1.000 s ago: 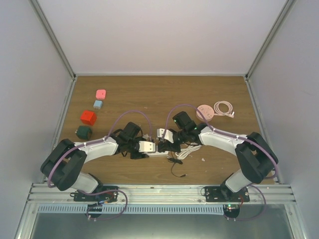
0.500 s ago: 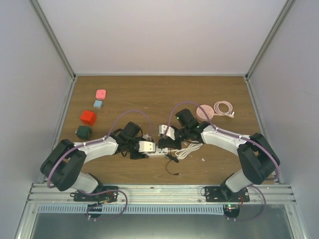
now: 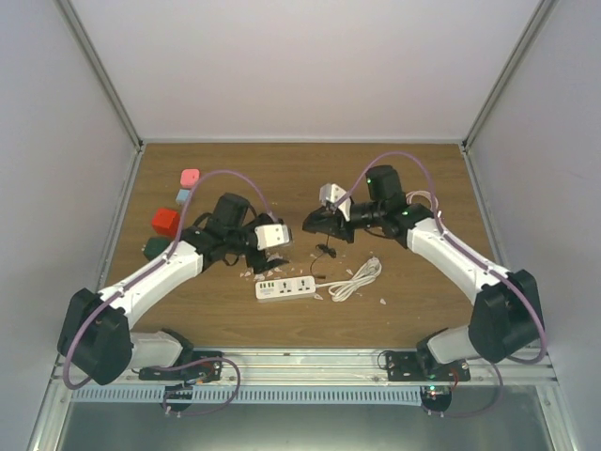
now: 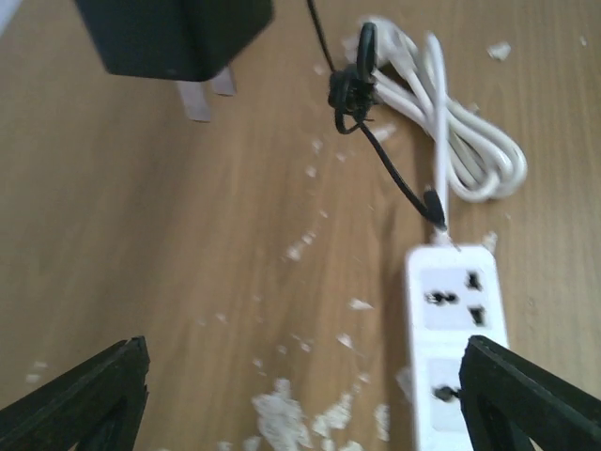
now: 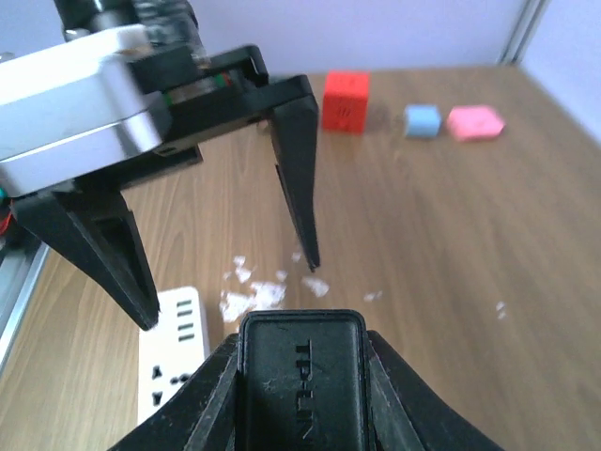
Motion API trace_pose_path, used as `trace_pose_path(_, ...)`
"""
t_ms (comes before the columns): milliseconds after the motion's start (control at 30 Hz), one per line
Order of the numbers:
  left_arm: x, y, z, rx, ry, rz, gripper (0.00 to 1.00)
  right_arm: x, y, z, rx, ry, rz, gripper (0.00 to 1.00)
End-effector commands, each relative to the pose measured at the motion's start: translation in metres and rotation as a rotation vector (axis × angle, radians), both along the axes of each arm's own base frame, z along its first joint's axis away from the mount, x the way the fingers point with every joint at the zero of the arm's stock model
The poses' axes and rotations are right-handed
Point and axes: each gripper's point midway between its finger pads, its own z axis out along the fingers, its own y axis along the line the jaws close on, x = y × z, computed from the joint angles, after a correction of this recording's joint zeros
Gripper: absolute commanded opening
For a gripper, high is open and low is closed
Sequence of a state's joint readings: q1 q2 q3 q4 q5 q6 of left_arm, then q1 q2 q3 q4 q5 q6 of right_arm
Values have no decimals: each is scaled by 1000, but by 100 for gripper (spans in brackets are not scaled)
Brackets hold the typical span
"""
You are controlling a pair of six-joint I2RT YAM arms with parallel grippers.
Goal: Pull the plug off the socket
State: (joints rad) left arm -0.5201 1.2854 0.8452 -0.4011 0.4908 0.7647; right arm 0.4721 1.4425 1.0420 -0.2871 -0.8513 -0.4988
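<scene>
The black plug (image 5: 300, 385) is off the socket and held above the table, with my right gripper (image 3: 315, 223) shut on it. Its metal prongs (image 4: 202, 99) are bare, and its thin black cable (image 4: 376, 141) hangs down to the wood. The white power strip (image 3: 285, 288) lies flat on the table with its sockets (image 4: 455, 301) free. My left gripper (image 4: 305, 404) hovers open above the strip's near end, touching nothing. It faces the plug in the right wrist view, where both of its fingers (image 5: 299, 178) show.
The strip's coiled white cord (image 3: 355, 278) lies to its right. White flakes (image 3: 252, 272) litter the wood near the strip. Pink (image 3: 191, 177), light blue (image 3: 184, 196), red (image 3: 166, 222) and green (image 3: 153, 249) blocks sit at the left.
My right gripper pulled the plug out of the strip and carried it up and toward the back. My left gripper let go of the strip, opened wide and rose away.
</scene>
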Motion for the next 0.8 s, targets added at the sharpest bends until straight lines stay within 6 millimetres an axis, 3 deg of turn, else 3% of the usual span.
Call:
trace_pose_path(0, 24, -8, 61, -119, -83, 47, 92, 4, -1, 65, 145, -54, -6, 20)
trace_pose_path(167, 53, -13, 112, -161, -220, 91, 93, 19, -5, 90, 227, -11, -69, 23)
trace_pose_path(300, 71, -16, 136, -207, -277, 142, 92, 26, -5, 95, 288, 86, -101, 24)
trace_pose_path(567, 96, -28, 142, -227, -357, 224, 87, 59, -18, 92, 434, 312, -314, 23)
trace_pose_path(767, 101, -32, 146, -221, -396, 234, 85, 76, -21, 96, 494, 387, -388, 24)
